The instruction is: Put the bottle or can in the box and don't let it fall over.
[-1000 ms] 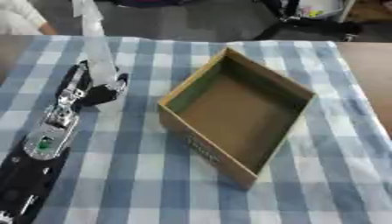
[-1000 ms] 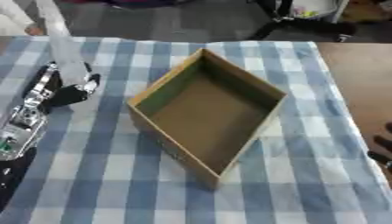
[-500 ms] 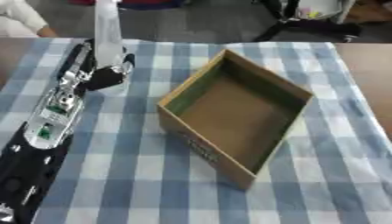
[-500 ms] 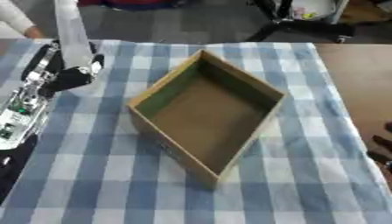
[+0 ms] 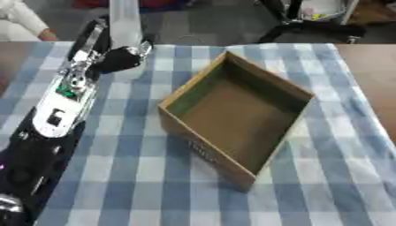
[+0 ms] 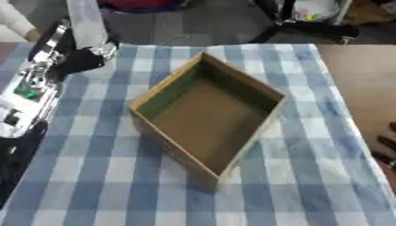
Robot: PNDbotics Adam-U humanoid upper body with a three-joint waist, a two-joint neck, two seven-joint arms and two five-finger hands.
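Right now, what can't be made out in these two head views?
- Bottle: top cut off by the upper edge, both views; contents and label blurred.
- Left hand: its dark shape blurs against the bottle, so the grip is unclear.
- Right hand: only a dark sliver at the right-eye view's right edge.
- Cardboard box: side print illegible.

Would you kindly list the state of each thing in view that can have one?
Bottle: upright, clear, at the far left of the cloth, outside the box.
Box: open-topped, empty, set askew on the checked cloth.
Left hand: curled round the bottle's base.
Right hand: only dark fingertips show at the right edge; open or shut cannot be told.
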